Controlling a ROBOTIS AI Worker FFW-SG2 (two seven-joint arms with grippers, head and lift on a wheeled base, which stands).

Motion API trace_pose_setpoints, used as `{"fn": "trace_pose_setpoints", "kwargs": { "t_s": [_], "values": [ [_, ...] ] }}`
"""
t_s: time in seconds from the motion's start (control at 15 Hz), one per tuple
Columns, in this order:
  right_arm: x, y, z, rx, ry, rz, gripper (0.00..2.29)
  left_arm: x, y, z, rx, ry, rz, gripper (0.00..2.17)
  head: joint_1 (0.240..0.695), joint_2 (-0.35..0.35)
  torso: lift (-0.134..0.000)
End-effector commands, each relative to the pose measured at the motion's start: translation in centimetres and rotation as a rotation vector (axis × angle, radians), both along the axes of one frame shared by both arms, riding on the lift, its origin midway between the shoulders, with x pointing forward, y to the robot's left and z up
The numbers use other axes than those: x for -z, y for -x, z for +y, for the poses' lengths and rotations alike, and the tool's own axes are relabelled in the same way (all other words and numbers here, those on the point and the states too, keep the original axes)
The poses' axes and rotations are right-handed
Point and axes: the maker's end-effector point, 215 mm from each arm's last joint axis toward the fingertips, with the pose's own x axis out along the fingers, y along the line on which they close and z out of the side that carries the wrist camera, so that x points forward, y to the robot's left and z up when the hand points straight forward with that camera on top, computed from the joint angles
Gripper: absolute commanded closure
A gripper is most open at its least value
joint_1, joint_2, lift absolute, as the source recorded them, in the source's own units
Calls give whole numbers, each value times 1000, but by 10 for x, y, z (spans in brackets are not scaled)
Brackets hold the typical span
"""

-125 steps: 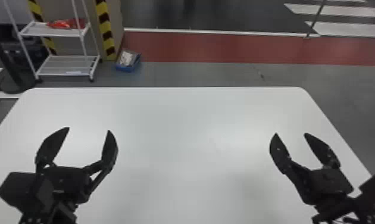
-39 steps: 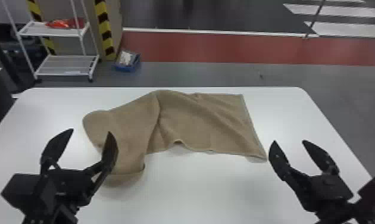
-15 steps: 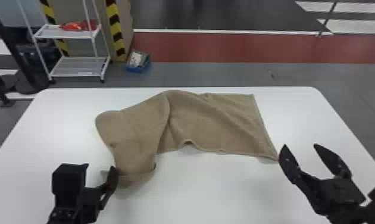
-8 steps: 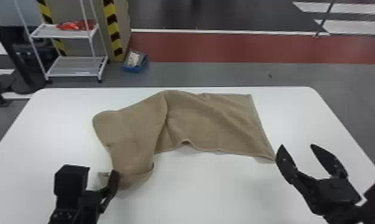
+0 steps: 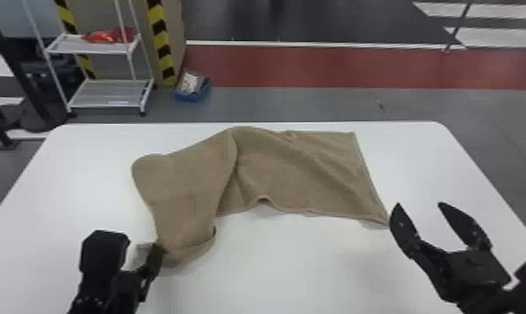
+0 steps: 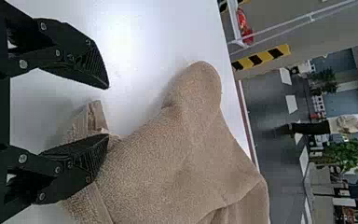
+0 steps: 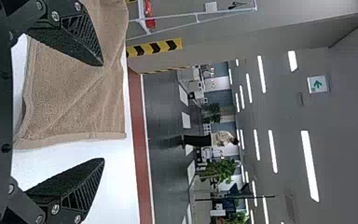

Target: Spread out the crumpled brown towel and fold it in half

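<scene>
Right gripper [image 5: 419, 204] gaped; left gripper [image 6: 107, 111] was closing and could've pinched double layers cause the towel [image 5: 183, 208] curled there.

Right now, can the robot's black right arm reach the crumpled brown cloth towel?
Probably yes: the right gripper is open close to the towel, by its near right corner, and nothing seems in between.

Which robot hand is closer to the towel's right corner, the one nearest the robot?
The right. In the head view the right gripper is just beside that corner; the left gripper is away at the brown towel's left end.
</scene>
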Motion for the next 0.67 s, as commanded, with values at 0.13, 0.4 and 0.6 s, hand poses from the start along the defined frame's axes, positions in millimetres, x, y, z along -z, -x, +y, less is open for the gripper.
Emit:
{"fn": "trace_pose_setpoints", "kwargs": {
  "t_s": [0.13, 0.4, 0.6],
  "values": [
    [1, -1, 0, -3, 5, 4, 167, 5, 1, -4, 11, 3, 21, 731, 695, -30, -123],
    [-1, -4, 1, -5, 2, 2, 164, 13, 7, -12, 39, 11, 56, 731, 695, -39, -123],
    [-1, -5, 2, -5, -2, 0, 164, 12, 3, -12, 39, 6, 50, 731, 695, -45, -123]
  ]
}}
